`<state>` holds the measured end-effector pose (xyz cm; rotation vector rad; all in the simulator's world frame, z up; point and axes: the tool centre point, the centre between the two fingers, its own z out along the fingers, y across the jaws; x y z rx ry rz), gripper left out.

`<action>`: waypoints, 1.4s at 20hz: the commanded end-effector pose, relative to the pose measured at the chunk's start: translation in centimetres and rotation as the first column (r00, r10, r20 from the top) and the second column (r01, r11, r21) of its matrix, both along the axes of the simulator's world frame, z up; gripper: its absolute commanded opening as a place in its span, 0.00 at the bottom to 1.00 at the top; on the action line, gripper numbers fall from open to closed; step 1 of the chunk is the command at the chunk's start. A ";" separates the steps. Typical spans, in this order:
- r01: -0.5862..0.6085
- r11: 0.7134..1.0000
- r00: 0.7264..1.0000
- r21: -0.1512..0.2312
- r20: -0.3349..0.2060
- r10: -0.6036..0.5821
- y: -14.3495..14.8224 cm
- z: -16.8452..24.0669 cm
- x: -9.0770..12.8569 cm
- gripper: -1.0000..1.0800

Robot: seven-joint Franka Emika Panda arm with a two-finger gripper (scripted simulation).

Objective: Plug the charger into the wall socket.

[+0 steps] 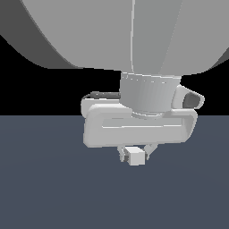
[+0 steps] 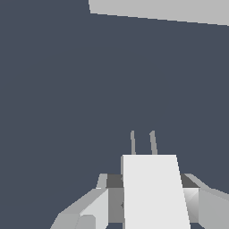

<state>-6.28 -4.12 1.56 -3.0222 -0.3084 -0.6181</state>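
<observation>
The charger (image 1: 135, 156) is a small off-white block held between my fingers under the grey hand, clear of the dark floor. My gripper (image 1: 134, 154) is shut on it. In the wrist view the charger (image 2: 154, 192) fills the space between the two fingers (image 2: 85, 210), and its two thin grey prongs (image 2: 143, 143) stick out from its far end. A flat pale grey-white slab (image 2: 161, 10) shows at the picture's edge beyond the prongs; it may be the wall socket, but no orange dots show on it. The socket does not show in the exterior view.
The arm's large grey body (image 1: 125, 31) fills the upper part of the exterior view. The dark blue-grey floor (image 1: 53, 188) spreads below the hand and across most of the wrist view (image 2: 53, 89).
</observation>
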 end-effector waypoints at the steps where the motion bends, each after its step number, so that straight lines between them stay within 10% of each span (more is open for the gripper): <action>1: 0.009 1.000 1.000 0.000 0.002 -0.009 0.1 0.6 0.2 0.00; 28: 0.154 0.988 0.988 0.001 0.003 -0.154 0.6 8.5 3.6 0.00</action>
